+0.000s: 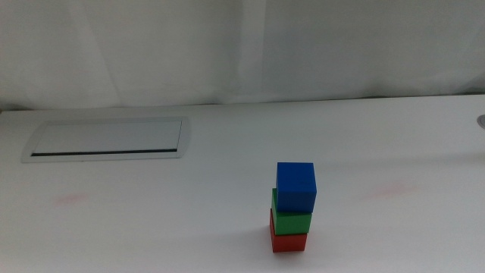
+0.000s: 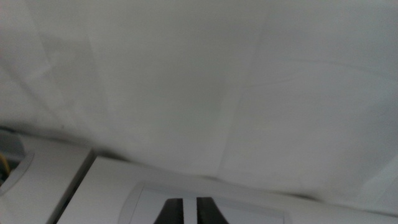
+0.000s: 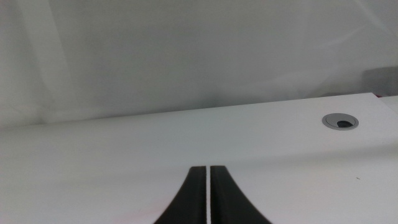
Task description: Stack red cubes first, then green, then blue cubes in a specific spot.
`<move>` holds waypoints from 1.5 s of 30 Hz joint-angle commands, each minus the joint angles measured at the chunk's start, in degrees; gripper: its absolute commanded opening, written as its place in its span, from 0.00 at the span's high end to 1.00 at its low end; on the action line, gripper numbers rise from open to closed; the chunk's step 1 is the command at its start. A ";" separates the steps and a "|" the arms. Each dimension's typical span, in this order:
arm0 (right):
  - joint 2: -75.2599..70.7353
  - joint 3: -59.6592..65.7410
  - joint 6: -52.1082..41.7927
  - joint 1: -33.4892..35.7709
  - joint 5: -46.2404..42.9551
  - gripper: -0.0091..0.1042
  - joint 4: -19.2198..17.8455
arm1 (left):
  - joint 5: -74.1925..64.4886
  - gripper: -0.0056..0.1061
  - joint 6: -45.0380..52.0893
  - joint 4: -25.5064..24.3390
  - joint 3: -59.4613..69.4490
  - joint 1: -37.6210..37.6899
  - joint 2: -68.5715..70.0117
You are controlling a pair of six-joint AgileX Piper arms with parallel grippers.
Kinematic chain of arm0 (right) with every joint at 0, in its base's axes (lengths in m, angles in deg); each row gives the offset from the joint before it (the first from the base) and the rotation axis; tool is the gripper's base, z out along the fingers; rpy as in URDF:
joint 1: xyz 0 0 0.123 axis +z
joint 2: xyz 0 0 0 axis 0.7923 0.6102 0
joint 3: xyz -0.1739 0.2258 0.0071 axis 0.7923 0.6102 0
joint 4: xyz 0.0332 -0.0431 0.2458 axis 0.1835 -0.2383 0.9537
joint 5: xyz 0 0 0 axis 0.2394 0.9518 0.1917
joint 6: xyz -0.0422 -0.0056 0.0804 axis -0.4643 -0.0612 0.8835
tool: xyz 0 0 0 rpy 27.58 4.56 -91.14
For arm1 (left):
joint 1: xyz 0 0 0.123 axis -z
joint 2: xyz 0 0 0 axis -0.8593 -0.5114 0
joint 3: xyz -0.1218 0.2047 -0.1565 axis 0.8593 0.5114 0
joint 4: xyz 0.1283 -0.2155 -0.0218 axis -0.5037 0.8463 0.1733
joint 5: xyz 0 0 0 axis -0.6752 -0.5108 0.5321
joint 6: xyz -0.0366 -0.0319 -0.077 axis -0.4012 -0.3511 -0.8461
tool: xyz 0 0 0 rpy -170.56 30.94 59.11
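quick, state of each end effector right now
Left end effector: closed, holding nothing, away from the stack.
Right end effector: closed, holding nothing, also away from it.

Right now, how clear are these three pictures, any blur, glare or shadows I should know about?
Middle view: sharp and evenly lit, the blue cube, green cube and red cube read cleanly, with only a faint shadow. Left wrist view: soft and hazy, the left gripper blurred against the white backdrop. Right wrist view: the right gripper is slightly soft up close, the grey-rimmed hole clearer.
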 commanded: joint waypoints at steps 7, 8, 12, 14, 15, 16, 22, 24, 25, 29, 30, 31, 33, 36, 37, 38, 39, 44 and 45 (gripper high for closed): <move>0.16 2.11 -0.14 -0.22 -0.50 0.94 -0.40 | 31.99 0.97 3.69 0.36 36.07 -0.11 26.47; 0.16 2.11 -0.14 -0.22 -0.50 0.94 -0.40 | 35.88 0.97 3.81 0.36 40.06 -0.11 28.58; 0.16 2.11 -0.14 -0.22 -0.50 0.94 -0.40 | 51.68 0.97 4.09 0.36 59.18 -0.11 34.68; 0.16 2.11 -0.14 -0.22 -0.50 0.94 -0.40 | 58.37 0.97 4.09 0.36 66.49 -0.11 34.75; 0.16 2.11 -0.14 -0.22 -0.50 0.94 -0.40 | 61.84 0.97 4.09 0.36 70.20 -0.11 34.17; 0.16 2.11 -0.14 -0.22 -0.50 0.94 -0.40 | 64.85 0.97 4.09 0.36 73.60 -0.11 33.41; 0.16 2.11 -0.14 -0.22 0.21 0.94 -0.40 | 74.15 0.98 3.90 0.36 85.69 -0.11 28.19; 0.16 2.11 -0.14 -0.22 0.32 0.94 -0.40 | 74.05 0.98 2.40 0.36 86.44 -0.11 27.29; 0.16 2.11 -0.14 -0.22 0.42 0.94 -0.40 | 74.13 0.98 2.08 0.36 86.43 -0.11 27.25; 0.16 2.11 -0.14 -0.22 0.07 0.94 -0.40 | 82.05 0.98 1.49 0.84 86.34 -0.11 27.36; 0.16 2.11 -0.14 -0.22 -0.10 0.94 -0.40 | 83.88 0.98 0.96 1.27 86.34 -0.11 27.36; 0.16 2.11 -0.14 -0.22 -0.33 0.94 -0.40 | 85.20 0.98 0.79 2.30 86.34 -0.11 27.36; 0.16 2.11 -0.14 -0.22 -0.46 0.94 -0.40 | 86.15 0.98 0.79 2.42 86.34 -0.11 27.47; 0.16 2.11 -0.14 -0.22 -0.70 0.94 -0.40 | 85.63 0.98 0.79 2.41 86.34 -0.11 28.38; 0.16 2.11 -0.14 -0.22 -0.74 0.94 -0.40 | 85.06 0.98 0.30 2.41 86.23 -0.11 29.31; 0.16 2.11 -0.14 -0.22 -0.74 0.94 -0.40 | 84.09 0.98 0.18 2.41 86.09 -0.11 30.65; 0.16 2.11 -0.14 -0.22 -0.74 0.94 -0.40 | 82.29 0.98 0.18 2.19 85.55 -0.11 32.30; 0.16 2.11 -0.14 -0.22 -0.84 0.94 -0.40 | 56.64 0.98 0.29 1.72 78.08 -0.11 41.80; 0.16 2.11 -0.14 -0.22 -0.84 0.94 -0.40 | 53.13 0.98 0.43 1.72 77.14 -0.11 43.26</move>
